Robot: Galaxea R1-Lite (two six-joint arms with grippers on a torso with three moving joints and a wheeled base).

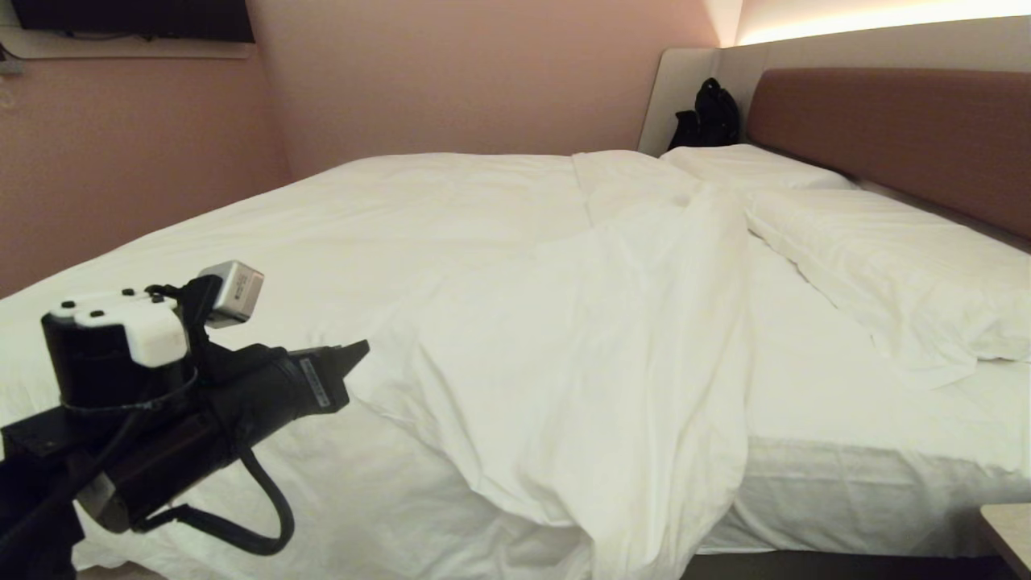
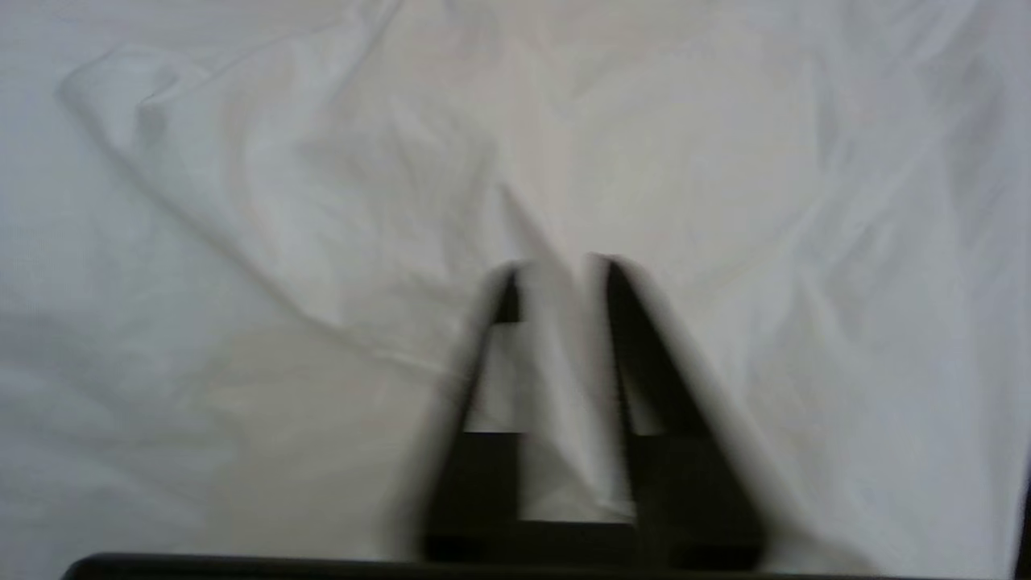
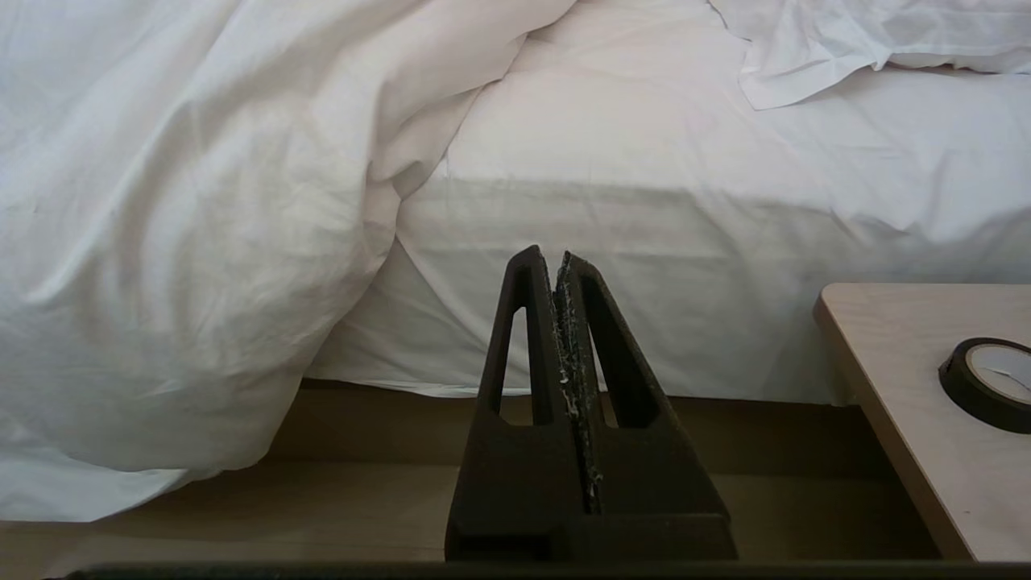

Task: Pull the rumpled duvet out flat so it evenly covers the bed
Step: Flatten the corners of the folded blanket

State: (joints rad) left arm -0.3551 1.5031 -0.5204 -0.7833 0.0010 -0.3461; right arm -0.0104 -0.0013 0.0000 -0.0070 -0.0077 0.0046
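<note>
- Over on the far left of the head view, the black left gripper [image 1: 354,352] reaches in level at the near edge of the thick, puffy white duvet [image 1: 515,322]. Its wrist view shows the jaws drawn close together with a ridge of white cloth between them, so it looks like a pinch on the duvet, though that view is smeared.
- Progress-wise I'd say we're early. The duvet lies fairly flat over the left half of the wide low bed [image 1: 846,491] with its white-sheeted mattress, but toward the middle it's bunched into a long diagonal fold.
- That fold spills over the near side and hangs toward the floor, a soft, heavy drape with deep creases.
- Right of the fold, the thin, taut white fitted sheet [image 1: 805,387] is bare, so that whole stretch is left to cover. My guess is the cloth needs dragging toward the headboard end and squaring up.
- Farther right, two rectangular white pillows [image 1: 886,266] sit wrinkly against the reddish-brown padded headboard [image 1: 886,121].
- The black right gripper [image 3: 560,262] hangs low by the bedside, jaws pressed together on nothing, near a pale wooden side table [image 3: 886,362] with a dark roll of tape [image 3: 989,380] on it.
</note>
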